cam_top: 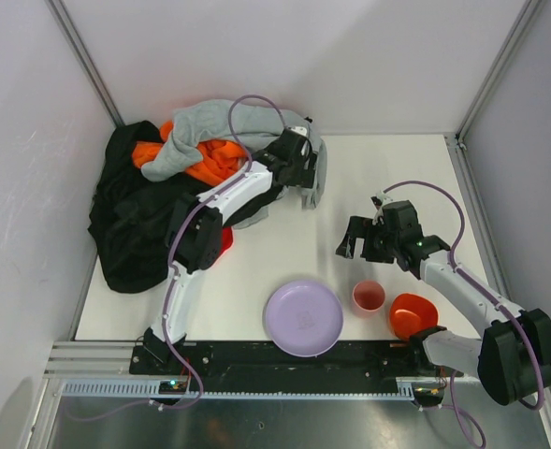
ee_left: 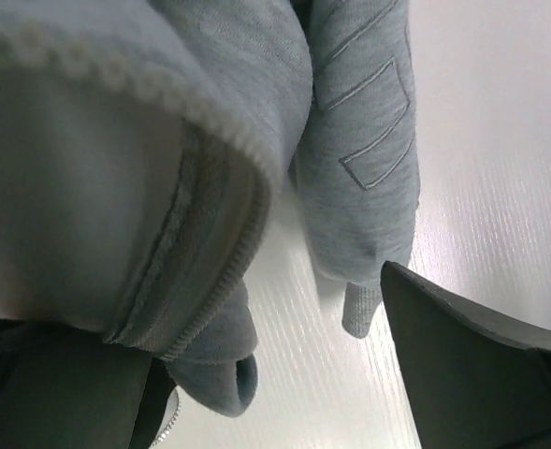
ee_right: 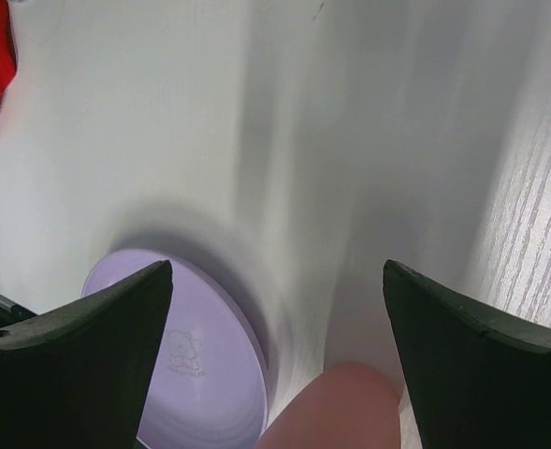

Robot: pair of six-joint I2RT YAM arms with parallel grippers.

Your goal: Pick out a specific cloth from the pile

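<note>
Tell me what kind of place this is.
Probably a robotics lab test cell: a white table boxed in by white panels, a left arm and right arm bolted to a black rail, and practice props, a pile of garments and a lilac plate.

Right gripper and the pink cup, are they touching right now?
Apart. The top external view shows a strip of bare white table between the open right gripper and the pink cup, so there is no contact.
</note>
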